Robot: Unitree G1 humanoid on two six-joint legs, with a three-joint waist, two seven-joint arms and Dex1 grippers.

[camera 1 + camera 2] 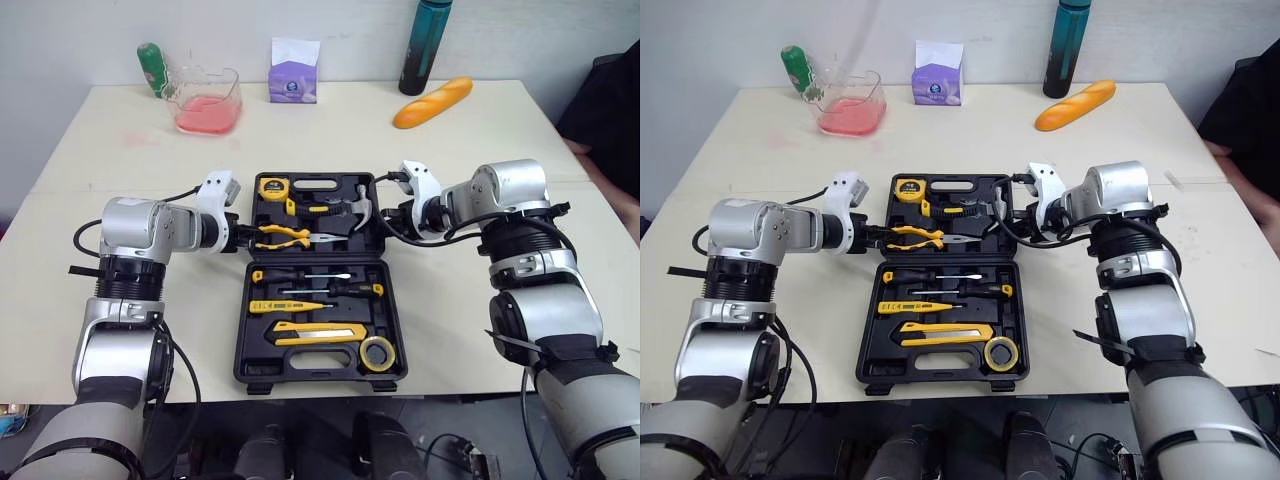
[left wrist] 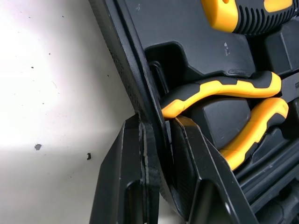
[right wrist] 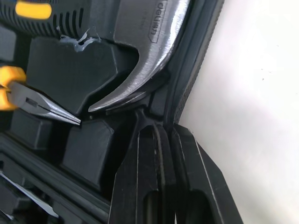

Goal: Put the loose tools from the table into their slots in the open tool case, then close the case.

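Pale table [image 1: 100,130], near half: open black tool case [image 1: 318,262] at centre (both halves flat on the top). Along the far edge, robot's left to right: green bottle [image 1: 152,68], clear container of pink liquid [image 1: 208,100], purple tissue box [image 1: 293,80], dark upright bottle [image 1: 424,48], bread loaf [image 1: 432,102].

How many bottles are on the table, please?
2. A green bottle at the far left, beside the pink container; a teal bottle at the far edge, by the bread loaf. None looks hidden.
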